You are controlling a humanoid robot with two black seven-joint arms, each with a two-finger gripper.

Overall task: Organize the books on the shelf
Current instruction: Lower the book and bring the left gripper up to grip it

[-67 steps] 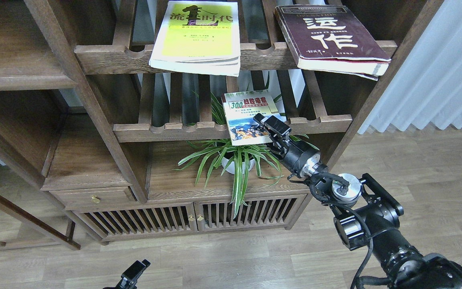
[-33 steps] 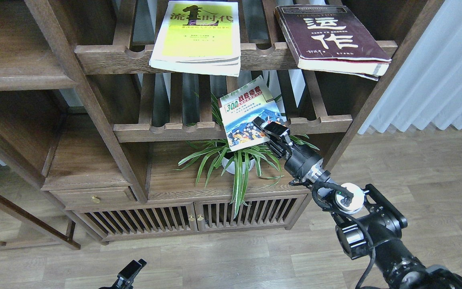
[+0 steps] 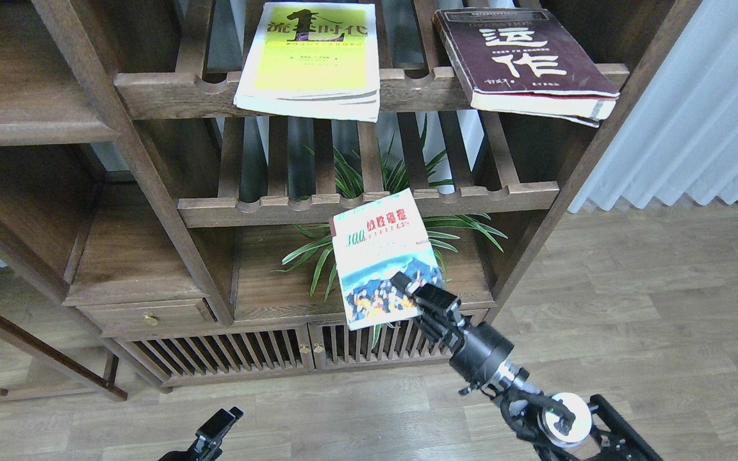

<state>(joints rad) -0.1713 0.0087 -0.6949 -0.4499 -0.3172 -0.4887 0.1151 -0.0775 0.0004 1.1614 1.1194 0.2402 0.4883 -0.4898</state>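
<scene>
I have 1 view only — from my own head, looking forward and down at the tall bookcase [image 3: 151, 160], which fills the upper frame from fairly near. Its slatted racks [image 3: 369, 202] sit straight ahead, the wood floor [image 3: 631, 288] spreads below and to the right, and a pale curtain [image 3: 715, 96] closes the right edge. My right arm [image 3: 503, 378] enters from the lower right — my left barely shows at the bottom edge.

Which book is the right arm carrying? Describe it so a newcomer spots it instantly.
Start at the tall dark-brown bookcase and look in front of its lower slatted rack. There, the right end effector holds the white-green book by its lower corner. Unlike the yellow-green book and maroon book lying above, it shows "300" and a colourful picture.
</scene>
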